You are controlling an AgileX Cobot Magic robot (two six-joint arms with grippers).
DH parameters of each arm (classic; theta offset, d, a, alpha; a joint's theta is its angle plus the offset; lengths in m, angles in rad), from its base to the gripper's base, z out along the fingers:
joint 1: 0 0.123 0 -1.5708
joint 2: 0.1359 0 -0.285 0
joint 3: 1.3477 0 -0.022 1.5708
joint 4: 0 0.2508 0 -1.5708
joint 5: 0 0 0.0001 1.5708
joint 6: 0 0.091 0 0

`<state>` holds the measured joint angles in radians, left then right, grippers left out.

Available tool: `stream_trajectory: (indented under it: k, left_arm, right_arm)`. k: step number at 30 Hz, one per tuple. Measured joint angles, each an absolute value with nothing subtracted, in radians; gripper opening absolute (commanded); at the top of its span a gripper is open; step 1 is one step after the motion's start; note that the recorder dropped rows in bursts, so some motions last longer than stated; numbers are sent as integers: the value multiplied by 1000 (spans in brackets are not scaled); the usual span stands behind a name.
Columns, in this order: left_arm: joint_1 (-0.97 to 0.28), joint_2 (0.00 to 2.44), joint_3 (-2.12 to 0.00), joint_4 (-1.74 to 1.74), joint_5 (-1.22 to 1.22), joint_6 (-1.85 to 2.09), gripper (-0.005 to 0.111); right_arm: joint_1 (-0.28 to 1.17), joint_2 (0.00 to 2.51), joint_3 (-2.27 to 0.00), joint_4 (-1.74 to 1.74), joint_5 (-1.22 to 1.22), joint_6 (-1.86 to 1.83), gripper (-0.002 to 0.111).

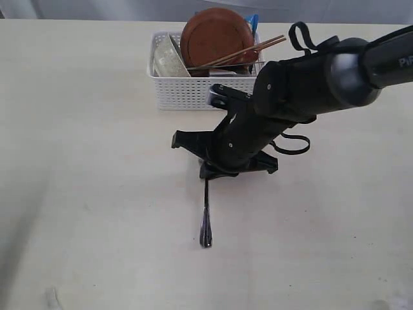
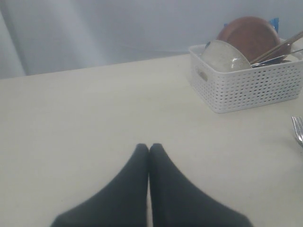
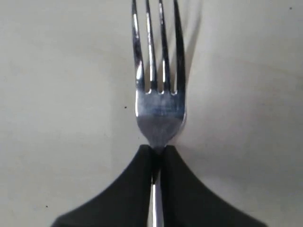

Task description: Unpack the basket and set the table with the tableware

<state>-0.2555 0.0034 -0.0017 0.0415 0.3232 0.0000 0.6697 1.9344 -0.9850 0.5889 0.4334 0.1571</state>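
My right gripper (image 3: 158,150) is shut on the neck of the steel fork (image 3: 158,94), and the tines stick out past the fingertips, close over the table (image 3: 57,94). In the exterior view the right gripper (image 1: 208,171) sits low at mid-table; the fork (image 1: 205,223) handle points toward the front edge. The white basket (image 1: 193,90) stands behind it, holding the pale bowl (image 1: 169,58), the reddish-brown plate (image 1: 216,35) and the chopsticks (image 1: 242,51). My left gripper (image 2: 149,147) is shut on nothing, above bare table (image 2: 71,123), far from the basket (image 2: 251,85).
A blue snack packet (image 1: 252,22) pokes up behind the plate in the basket. The right arm (image 1: 322,77) crosses in front of the basket's right end. The fork's tines (image 2: 298,128) show at the edge of the left wrist view.
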Motion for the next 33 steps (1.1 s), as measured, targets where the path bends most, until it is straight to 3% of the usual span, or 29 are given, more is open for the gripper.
stream_trajectory:
  k: [6, 14, 33]
  left_arm:
    - [-256, 3, -2, 41, 323, 0, 0]
    - [-256, 3, -2, 41, 323, 0, 0]
    - [-256, 3, -2, 41, 323, 0, 0]
  right_arm:
    - [674, 1891, -976, 557, 473, 207, 0]
    - [749, 1874, -976, 184, 472, 596, 0]
    - [750, 1910, -978, 136, 424, 607, 0]
